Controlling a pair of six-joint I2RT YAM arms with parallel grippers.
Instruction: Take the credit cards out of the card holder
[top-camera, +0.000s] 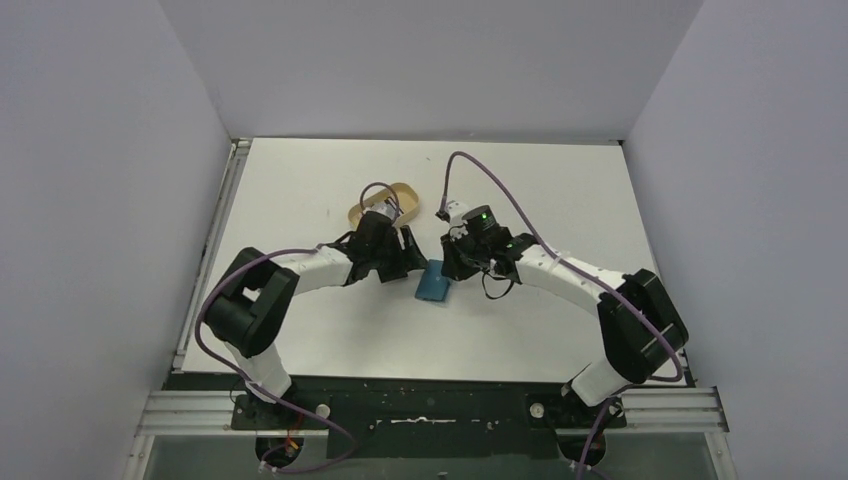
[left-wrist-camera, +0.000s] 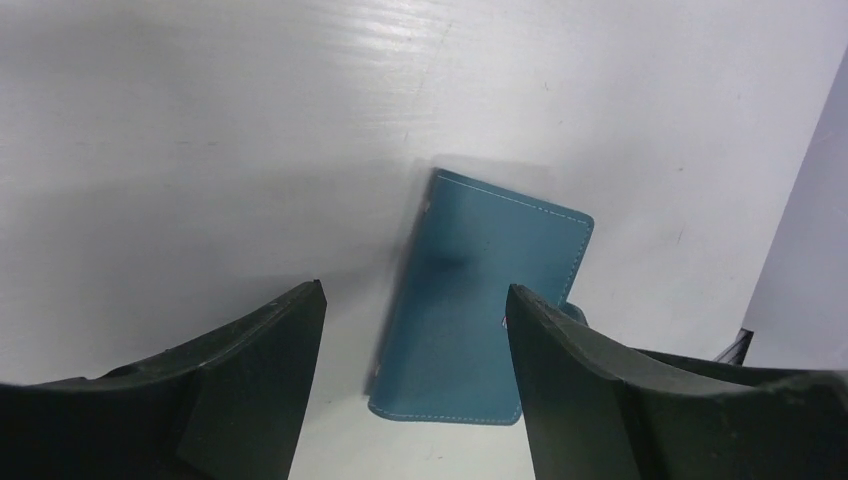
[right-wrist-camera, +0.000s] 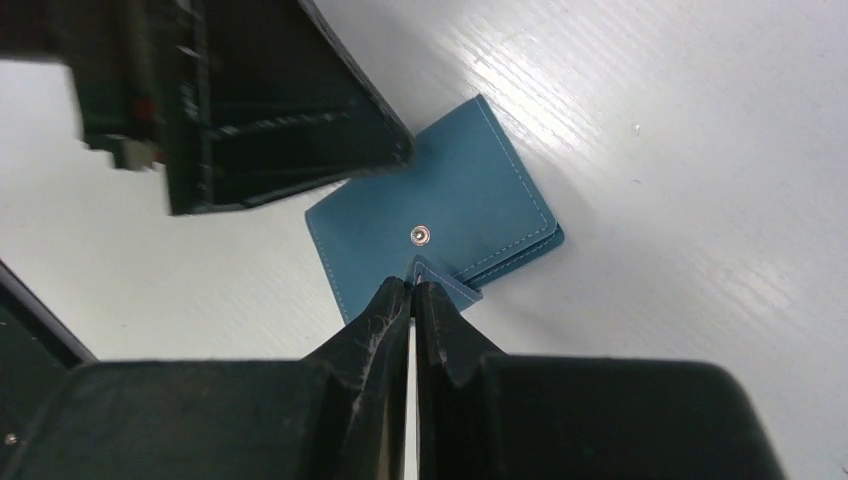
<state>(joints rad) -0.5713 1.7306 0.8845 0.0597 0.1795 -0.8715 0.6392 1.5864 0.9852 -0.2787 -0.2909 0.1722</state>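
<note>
The card holder (top-camera: 434, 285) is hemmed in from both sides. The left end effector (left-wrist-camera: 415, 292) hangs over it with fingers spread, and the right end effector (right-wrist-camera: 411, 285) is pinched at its snap tab. A tan tray (top-camera: 404, 188) blocks the space behind the left wrist. The table (top-camera: 420, 335) in front lies open for passage.

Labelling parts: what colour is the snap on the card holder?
Silvery metal snap on the teal card holder; clearest in the right wrist view.

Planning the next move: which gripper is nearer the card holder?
Right. The right gripper is closed on the card holder at its snap tab; the left gripper hangs open above it.
</note>
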